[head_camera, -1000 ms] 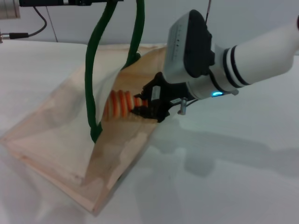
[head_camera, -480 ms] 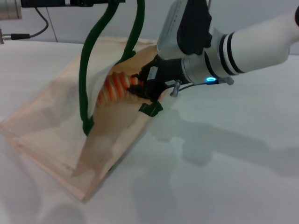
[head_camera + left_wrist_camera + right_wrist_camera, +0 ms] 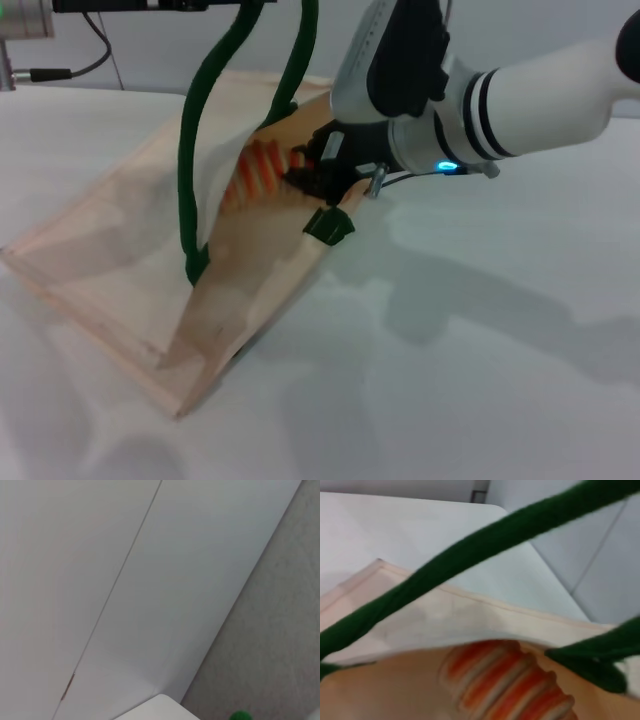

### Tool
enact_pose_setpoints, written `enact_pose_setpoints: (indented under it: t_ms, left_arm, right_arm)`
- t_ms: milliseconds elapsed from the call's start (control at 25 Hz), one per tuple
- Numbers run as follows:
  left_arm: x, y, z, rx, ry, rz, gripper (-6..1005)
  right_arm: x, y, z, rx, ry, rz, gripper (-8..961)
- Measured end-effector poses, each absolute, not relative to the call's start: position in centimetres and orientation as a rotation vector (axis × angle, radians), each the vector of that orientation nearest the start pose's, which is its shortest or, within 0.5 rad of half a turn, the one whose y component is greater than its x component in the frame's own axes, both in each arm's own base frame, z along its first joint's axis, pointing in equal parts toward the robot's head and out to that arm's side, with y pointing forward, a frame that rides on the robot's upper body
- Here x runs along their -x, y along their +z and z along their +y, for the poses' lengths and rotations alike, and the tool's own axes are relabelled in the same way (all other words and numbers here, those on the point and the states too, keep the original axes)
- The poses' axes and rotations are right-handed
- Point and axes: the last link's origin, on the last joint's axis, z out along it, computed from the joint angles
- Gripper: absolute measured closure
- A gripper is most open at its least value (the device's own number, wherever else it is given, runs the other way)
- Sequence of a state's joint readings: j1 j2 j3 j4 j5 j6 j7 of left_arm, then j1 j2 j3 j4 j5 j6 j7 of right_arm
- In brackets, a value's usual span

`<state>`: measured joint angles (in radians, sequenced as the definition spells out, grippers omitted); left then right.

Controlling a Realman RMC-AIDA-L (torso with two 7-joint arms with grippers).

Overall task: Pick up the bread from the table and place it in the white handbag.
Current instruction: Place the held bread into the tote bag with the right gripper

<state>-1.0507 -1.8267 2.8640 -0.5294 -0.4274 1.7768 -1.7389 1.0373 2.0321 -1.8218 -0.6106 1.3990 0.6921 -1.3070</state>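
I read no writing anywhere. My right claw (image 3: 300,172) grips the bread (image 3: 257,168) inside the white handbag's (image 3: 120,250) mouth on the tabletop (image 3: 480,350); bag fabric hides the loaf's far end. Left claw is out of sight.

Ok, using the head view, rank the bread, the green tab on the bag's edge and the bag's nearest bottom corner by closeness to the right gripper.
1. bread, held in the right gripper, inside the bag mouth.
2. green tab, just below.
3. white handbag's bottom corner, toward the robot.

Orange-and-cream striped bread (image 3: 262,166), cream white handbag (image 3: 120,260) with dark green handles (image 3: 195,130), white table (image 3: 480,350).
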Motion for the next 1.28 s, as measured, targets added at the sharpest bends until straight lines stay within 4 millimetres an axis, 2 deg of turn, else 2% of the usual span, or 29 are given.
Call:
enact_pose_setpoints:
  t_ms: [320, 680, 880, 1280]
  left_arm:
    - [17.4, 11.6, 43.0, 2.631, -0.949, -0.905, 879]
    - [17.4, 11.7, 43.1, 2.629, -0.953, -0.897, 880]
    - [17.3, 11.7, 43.1, 2.625, -0.961, -0.898, 880]
    - [16.5, 11.8, 43.2, 2.562, -1.128, -0.860, 880]
  right_arm:
    - [-9.3, -10.7, 44.0, 2.686, 0.044, 0.165, 719]
    - [-9.1, -11.3, 42.8, 2.770, 0.088, 0.257, 727]
    - [-9.5, -11.2, 42.8, 2.755, 0.124, 0.316, 734]
    - [-10.2, -11.2, 43.0, 2.713, 0.147, 0.374, 727]
